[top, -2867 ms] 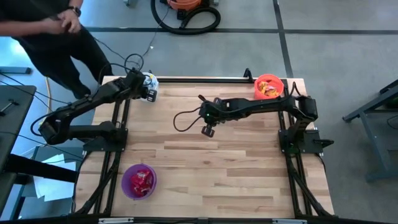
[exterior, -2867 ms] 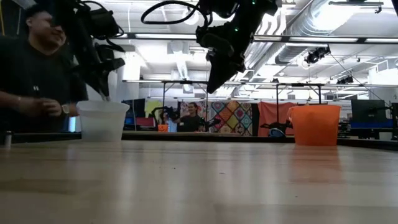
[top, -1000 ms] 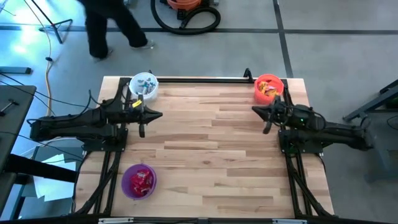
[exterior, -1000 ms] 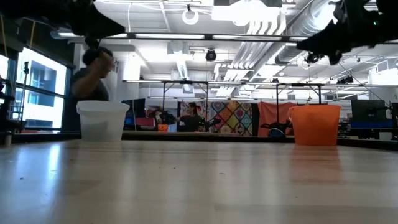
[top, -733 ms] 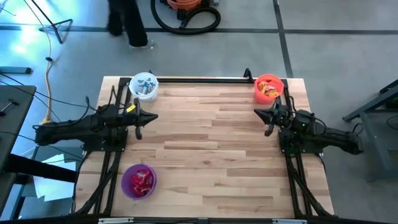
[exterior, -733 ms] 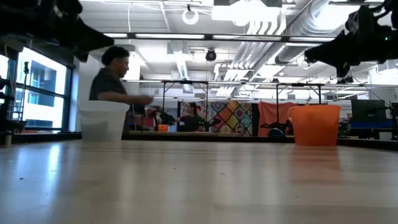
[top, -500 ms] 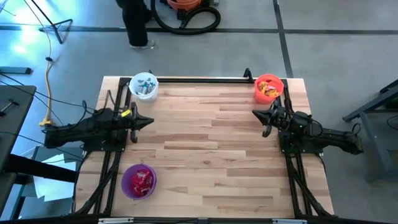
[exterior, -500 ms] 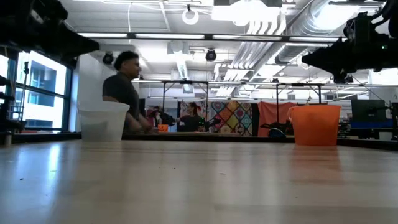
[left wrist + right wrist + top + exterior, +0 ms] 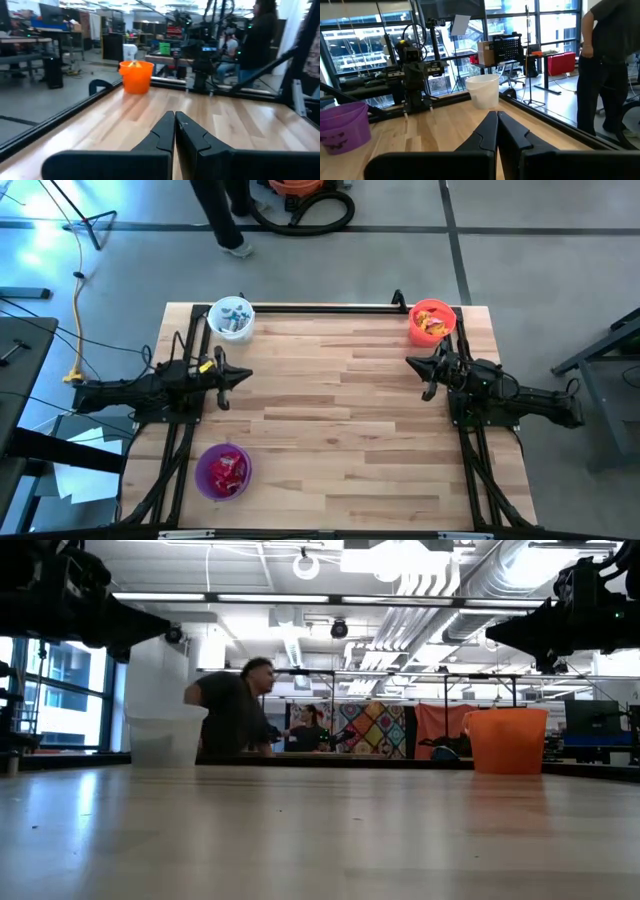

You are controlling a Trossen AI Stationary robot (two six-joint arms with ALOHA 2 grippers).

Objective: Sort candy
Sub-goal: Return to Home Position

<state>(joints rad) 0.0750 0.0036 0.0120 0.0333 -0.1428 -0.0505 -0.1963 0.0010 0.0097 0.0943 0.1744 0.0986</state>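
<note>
The dark six-joint left arm [image 9: 140, 390] lies folded low at the left edge of the high view. Its two-finger left gripper [image 9: 243, 375] points toward centre frame, with its fingers [image 9: 162, 135] pressed together and nothing between them. The dark right arm [image 9: 510, 395] mirrors it at the right edge. The right gripper [image 9: 410, 362] points left, its fingers [image 9: 485, 132] likewise closed and empty.
</note>
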